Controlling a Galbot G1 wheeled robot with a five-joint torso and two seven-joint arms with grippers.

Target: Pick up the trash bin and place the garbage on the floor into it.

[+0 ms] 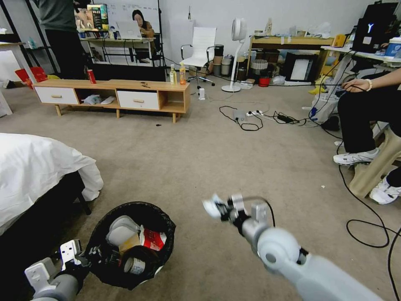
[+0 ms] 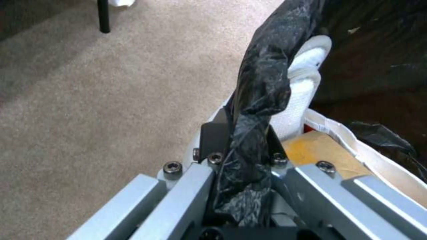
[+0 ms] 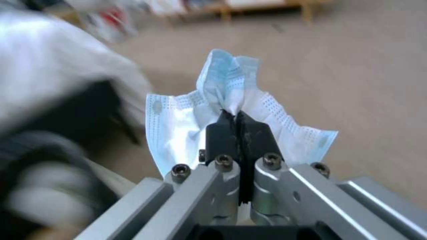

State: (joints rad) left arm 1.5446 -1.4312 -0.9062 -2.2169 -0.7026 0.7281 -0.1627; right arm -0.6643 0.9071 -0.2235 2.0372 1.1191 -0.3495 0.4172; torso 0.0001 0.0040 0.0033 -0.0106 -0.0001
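Trash bin: the trash bin (image 1: 133,244) sits low at the robot's left front, beside the bed, its black bag (image 2: 262,90) crinkled over the rim.
Inside the bin: it's filling up, a red-and-white packet (image 1: 153,239), a brown paper piece (image 1: 129,242), a whitish crumpled lump (image 1: 121,230) and a round can end (image 1: 136,266) near the bottom.
Left pincer: the left pincer (image 2: 242,143) is clamped on the bin's rim, black bag bunched tight between its fingers; in the head view it sits at the bin's near-left edge (image 1: 90,255).
Bin wall: white plastic (image 2: 307,86) shows just inside the pinched bag, with a brown surface (image 2: 316,150) beside it.
Right pincer: the right pincer (image 3: 236,115) is pinched narrow on a pale blue face mask (image 3: 222,100), the mask fanning out on both sides of the black fingertips (image 3: 218,136).
Where the mask is: held up off the floor, to the right of the bin and apart from it (image 1: 213,205).
Floor: beige carpet (image 1: 217,159) spreads open between the bin and the far furniture.
Bed: white sheet (image 1: 37,167) hangs over a dark frame at the robot's left.
Farther out: a low wooden cabinet (image 1: 112,94) stands by the far wall with a red can (image 1: 91,76) and two bottles (image 1: 177,74) on top.
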